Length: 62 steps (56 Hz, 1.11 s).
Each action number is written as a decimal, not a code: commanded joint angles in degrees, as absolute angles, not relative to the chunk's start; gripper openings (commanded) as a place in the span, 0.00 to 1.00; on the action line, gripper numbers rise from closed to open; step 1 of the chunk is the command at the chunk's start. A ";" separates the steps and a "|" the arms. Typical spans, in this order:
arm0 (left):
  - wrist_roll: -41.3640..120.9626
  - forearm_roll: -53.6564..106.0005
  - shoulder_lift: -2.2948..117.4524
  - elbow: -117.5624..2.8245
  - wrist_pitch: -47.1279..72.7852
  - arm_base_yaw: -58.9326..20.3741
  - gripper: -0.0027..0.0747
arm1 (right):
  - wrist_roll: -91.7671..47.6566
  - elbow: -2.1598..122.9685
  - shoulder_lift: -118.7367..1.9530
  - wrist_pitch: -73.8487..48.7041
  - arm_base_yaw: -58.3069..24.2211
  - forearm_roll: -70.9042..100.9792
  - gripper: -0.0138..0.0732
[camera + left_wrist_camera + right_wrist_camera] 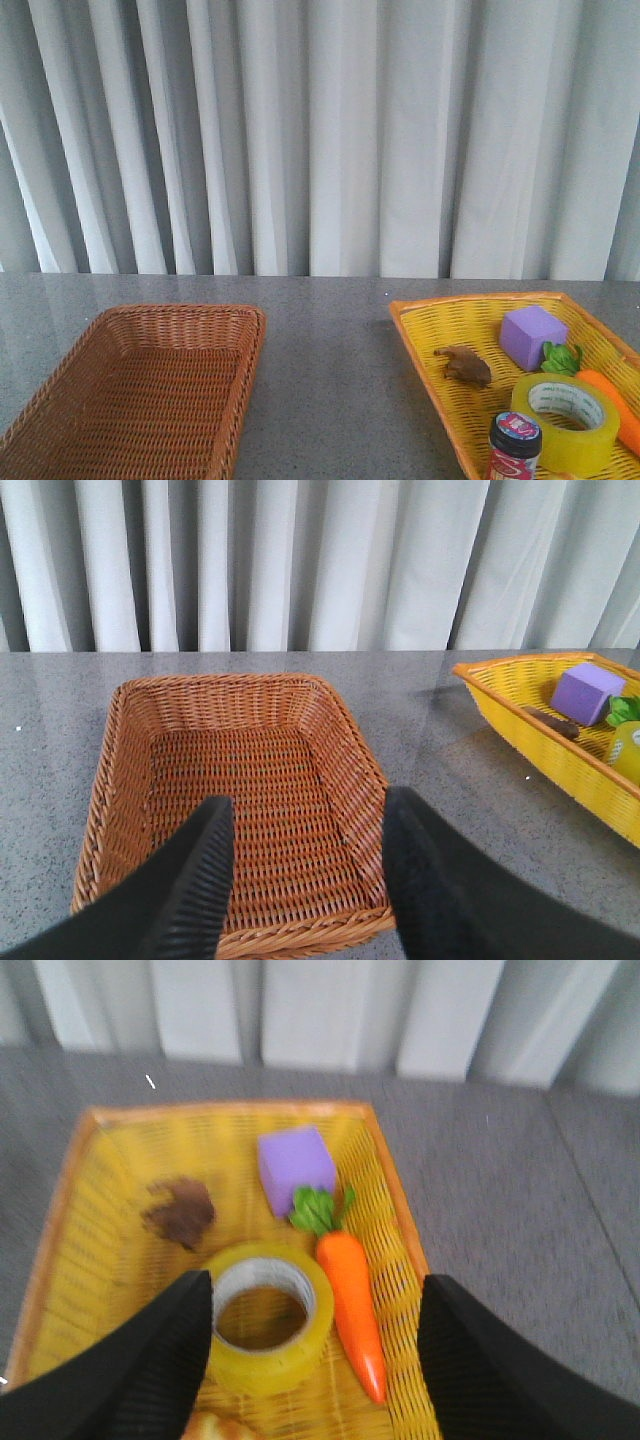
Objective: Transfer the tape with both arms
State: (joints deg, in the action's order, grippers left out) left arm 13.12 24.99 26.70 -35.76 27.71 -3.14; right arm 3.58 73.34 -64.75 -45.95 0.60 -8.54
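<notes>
Black fingers [170, 1360] of the right gripper [315, 1360] stand wide apart and empty on the near side of the tape [265, 1315], which lies flat in the yellow basket [70, 1210], touching or just beside the carrot [350, 1290]; the blur leaves that unclear. Beyond sit a purple block [295, 1165] and a brown lump [180, 1210]. Likewise spread and empty, the left gripper [300, 880] hangs in front of the brown basket [130, 730]. Pickup seems the step in hand: the right gripper needs to descend and straddle the roll's wall.
</notes>
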 commanded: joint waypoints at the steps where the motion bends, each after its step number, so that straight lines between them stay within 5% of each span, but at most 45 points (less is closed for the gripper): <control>1: 13.21 25.85 27.78 -37.67 24.31 -3.02 0.48 | 5.50 78.06 -70.45 -45.40 1.06 -10.62 0.68; 24: 13.21 25.80 27.79 -37.67 25.06 -3.02 0.48 | 8.94 80.46 -89.64 -46.36 1.90 -12.23 0.68; 62: 13.21 25.80 27.79 -37.67 27.10 -3.02 0.48 | 11.57 80.46 -101.04 -41.50 2.56 -13.11 0.67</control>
State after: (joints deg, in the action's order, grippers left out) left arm 13.24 24.83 27.21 -35.78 30.30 -3.14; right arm 10.70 78.59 -102.91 -44.60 2.14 -11.78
